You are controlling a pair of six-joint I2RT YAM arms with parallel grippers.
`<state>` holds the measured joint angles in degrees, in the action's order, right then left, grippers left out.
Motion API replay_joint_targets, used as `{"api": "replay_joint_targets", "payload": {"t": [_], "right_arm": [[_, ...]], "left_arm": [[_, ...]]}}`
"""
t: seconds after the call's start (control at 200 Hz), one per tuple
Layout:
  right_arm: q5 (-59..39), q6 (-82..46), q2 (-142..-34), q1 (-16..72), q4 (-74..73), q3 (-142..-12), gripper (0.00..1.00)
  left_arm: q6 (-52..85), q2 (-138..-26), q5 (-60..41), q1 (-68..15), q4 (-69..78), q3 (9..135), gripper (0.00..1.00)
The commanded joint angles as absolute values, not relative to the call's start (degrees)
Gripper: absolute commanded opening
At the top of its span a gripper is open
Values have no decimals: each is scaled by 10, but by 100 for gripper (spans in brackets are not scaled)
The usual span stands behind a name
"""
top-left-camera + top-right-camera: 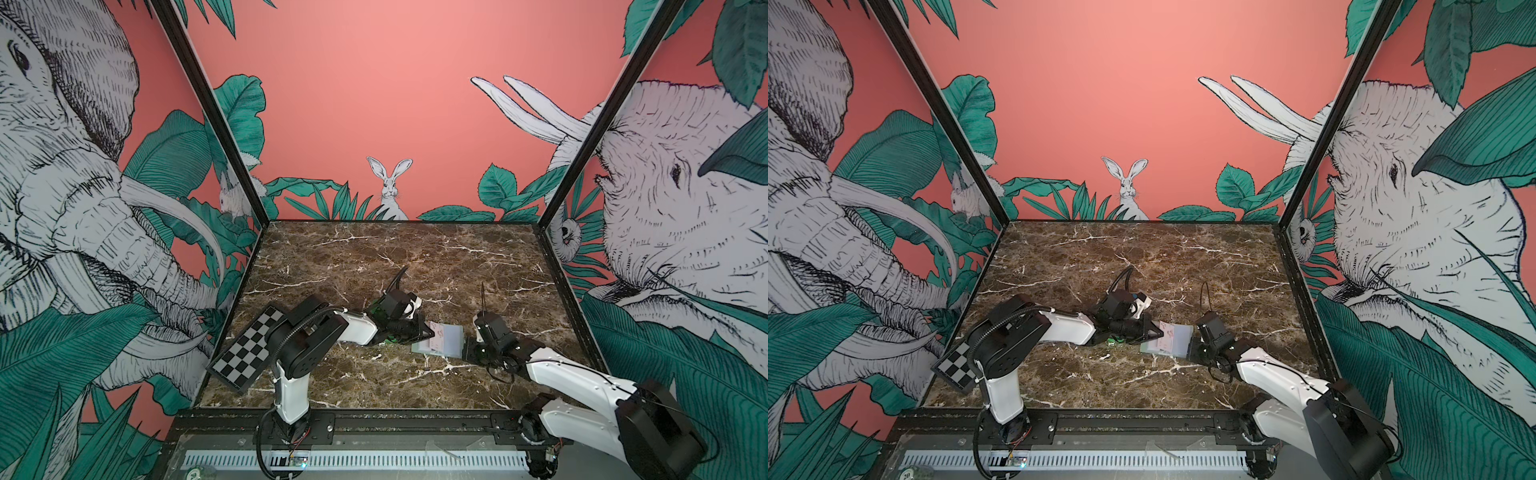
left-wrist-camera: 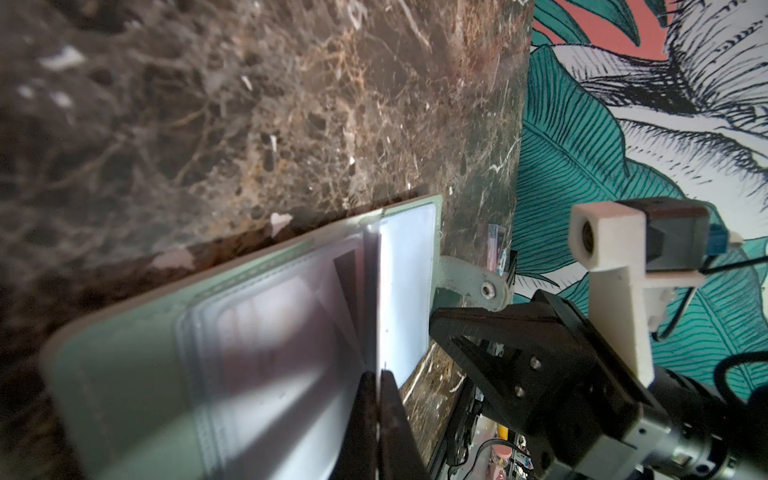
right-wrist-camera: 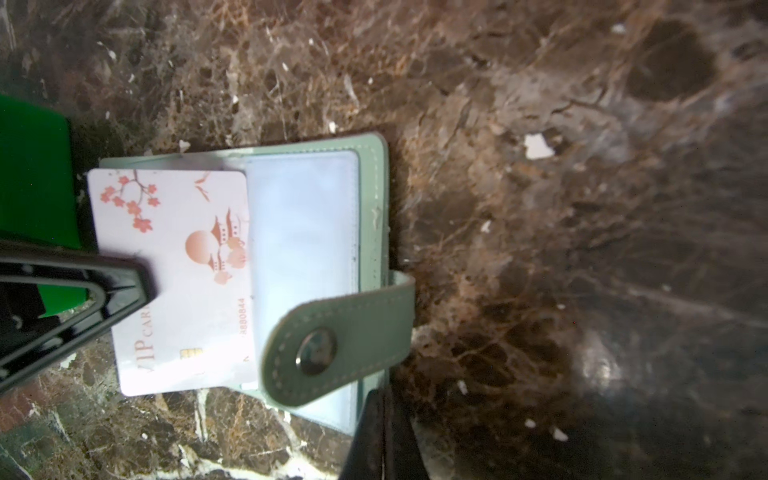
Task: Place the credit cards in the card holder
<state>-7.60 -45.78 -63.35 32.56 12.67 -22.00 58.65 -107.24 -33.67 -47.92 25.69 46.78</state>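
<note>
Left gripper [image 3: 141, 278] pinches 1 credit card [image 3: 183, 257] mid-insertion; right gripper [image 3: 382, 405], pressed together, meets the card holder's [image 3: 374, 187] right edge; next, push rightward.

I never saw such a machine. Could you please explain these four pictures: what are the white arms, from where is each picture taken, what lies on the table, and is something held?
These are two robot arms, each ending in a pincer, the end effector. Two pictures look down on the marble table from above; two come from cameras on the arms' wrists. On the table lies an open sage-green card holder with clear sleeves and a snap strap. The left end effector is shut on a white VIP card with pink blossoms, over the open holder. The right end effector is shut at the holder's edge; whether it pinches it, I cannot tell. A bright green tray lies nearby, mostly hidden.
</note>
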Motion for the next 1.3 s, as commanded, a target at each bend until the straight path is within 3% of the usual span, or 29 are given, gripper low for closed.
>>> {"api": "replay_joint_targets", "payload": {"t": [0.0,0.72,1.295], "right_arm": [[-62,-450,-635,323,128,-211,5],[-59,-449,-635,323,132,-213,4],[-59,-448,-633,324,134,-214,3]], "left_arm": [[598,-1076,-356,-481,276,478,2],[607,-1088,-370,-481,293,479,2],[551,-1025,-289,-480,153,488,3]]}}
